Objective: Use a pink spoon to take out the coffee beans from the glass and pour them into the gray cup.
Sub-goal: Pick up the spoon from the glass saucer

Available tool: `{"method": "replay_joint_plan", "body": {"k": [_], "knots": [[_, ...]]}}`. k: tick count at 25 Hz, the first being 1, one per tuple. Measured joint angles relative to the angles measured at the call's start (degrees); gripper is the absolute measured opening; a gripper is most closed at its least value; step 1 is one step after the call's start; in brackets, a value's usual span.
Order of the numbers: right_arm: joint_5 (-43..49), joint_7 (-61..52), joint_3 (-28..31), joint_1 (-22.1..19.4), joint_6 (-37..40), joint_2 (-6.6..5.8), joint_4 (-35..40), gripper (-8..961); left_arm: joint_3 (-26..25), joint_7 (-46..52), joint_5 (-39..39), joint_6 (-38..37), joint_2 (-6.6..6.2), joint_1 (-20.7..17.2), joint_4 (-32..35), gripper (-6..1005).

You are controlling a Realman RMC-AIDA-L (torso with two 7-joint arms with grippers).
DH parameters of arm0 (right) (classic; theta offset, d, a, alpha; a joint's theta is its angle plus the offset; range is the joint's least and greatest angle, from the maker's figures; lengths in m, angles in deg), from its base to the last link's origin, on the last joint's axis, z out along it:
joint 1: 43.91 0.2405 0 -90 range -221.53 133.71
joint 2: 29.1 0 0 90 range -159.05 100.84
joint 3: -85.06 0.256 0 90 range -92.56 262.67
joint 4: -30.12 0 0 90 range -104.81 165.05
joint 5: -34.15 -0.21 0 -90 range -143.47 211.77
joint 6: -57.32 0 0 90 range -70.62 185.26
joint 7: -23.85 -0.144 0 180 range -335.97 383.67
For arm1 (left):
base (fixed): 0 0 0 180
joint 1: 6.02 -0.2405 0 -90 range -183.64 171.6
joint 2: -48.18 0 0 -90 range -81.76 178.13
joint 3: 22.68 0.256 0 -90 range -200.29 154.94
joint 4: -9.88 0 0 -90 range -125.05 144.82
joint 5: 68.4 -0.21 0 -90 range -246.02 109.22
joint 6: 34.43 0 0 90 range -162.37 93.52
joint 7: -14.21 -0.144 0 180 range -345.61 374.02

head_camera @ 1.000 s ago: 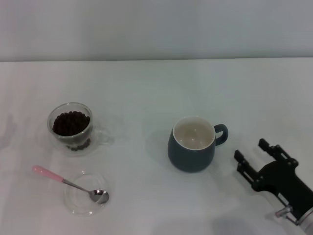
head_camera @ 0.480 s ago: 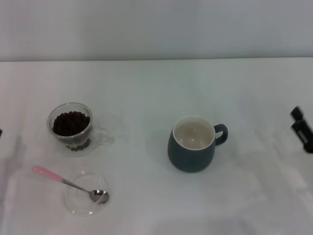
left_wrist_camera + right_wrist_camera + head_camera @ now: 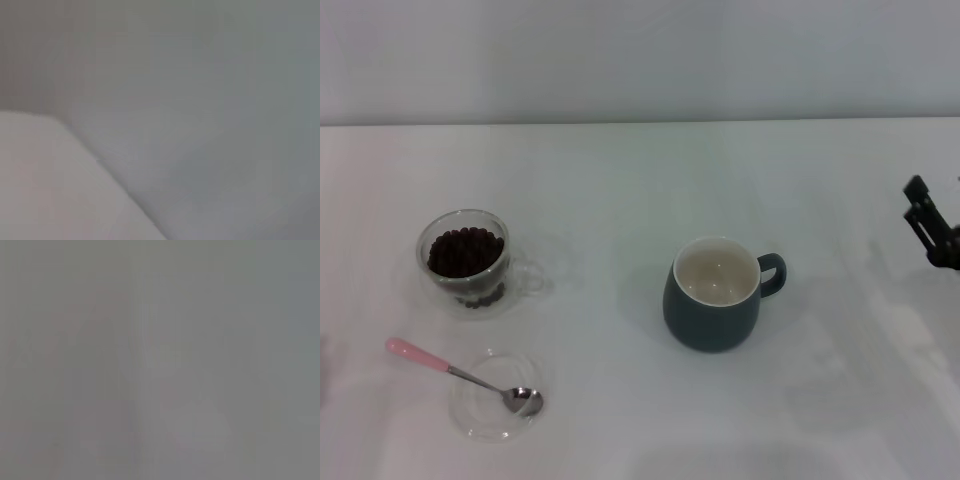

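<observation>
The glass (image 3: 465, 262) stands at the left of the white table, heaped with dark coffee beans (image 3: 466, 250). In front of it the pink spoon (image 3: 460, 374) lies with its metal bowl in a shallow clear dish (image 3: 480, 420) and its pink handle pointing left over the rim. The gray cup (image 3: 712, 300) stands at centre right, its cream inside bare and its handle to the right. My right gripper (image 3: 916, 200) hangs open at the far right edge, well away from the cup, holding nothing. The left gripper is out of view. Both wrist views show only blurred grey.
The white table (image 3: 620, 180) runs back to a pale wall. Nothing else stands on it besides the glass, dish and cup.
My right gripper has swung from the front right of the table out to the right edge and farther back. The shadow at the left edge has moved. The objects have not moved.
</observation>
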Motion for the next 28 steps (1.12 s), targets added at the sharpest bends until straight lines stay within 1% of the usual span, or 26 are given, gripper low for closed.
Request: {"method": "replay_joint_plan", "body": {"k": [1,3,5,7,10,13,16,21,28], "knots": [[0.0,0.0,0.0,0.5,-0.4,0.00,0.0,728,1.0,8.1,-1.1,-0.7,-0.06,-2.2,4.0,576],[0.1,0.0,0.0,1.2,-1.1,0.05,0.0,728,2.3,17.7,-3.6,-1.7,-0.15,-4.2,8.9,520],[0.0,0.0,0.0,1.5,-1.3,0.07,0.0,728,3.4,24.3,-6.7,-2.5,-0.54,-5.0,12.1,465],[0.0,0.0,0.0,1.7,-1.3,0.06,0.0,728,4.2,32.2,-12.1,-3.9,-1.42,-4.8,15.2,489],[0.0,0.0,0.1,2.0,-1.3,0.06,0.2,728,4.3,38.6,-18.3,-5.5,-2.47,-3.6,16.5,524],[0.0,-0.1,0.1,2.2,-1.1,0.06,0.4,728,4.3,42.2,-22.5,-6.1,-3.20,-2.4,16.8,596],[0.0,-1.4,0.1,2.4,-1.0,0.06,0.2,728,4.3,44.2,-24.8,-6.4,-3.51,-1.5,17.1,669],[0.0,-3.2,0.1,3.1,-1.0,0.05,-0.4,728,4.3,44.8,-27.7,-7.1,-3.78,-0.4,17.3,666],[0.0,-3.3,0.1,4.0,-0.9,0.06,-0.4,729,4.3,45.4,-31.4,-9.4,-3.64,1.3,17.4,661]]}}
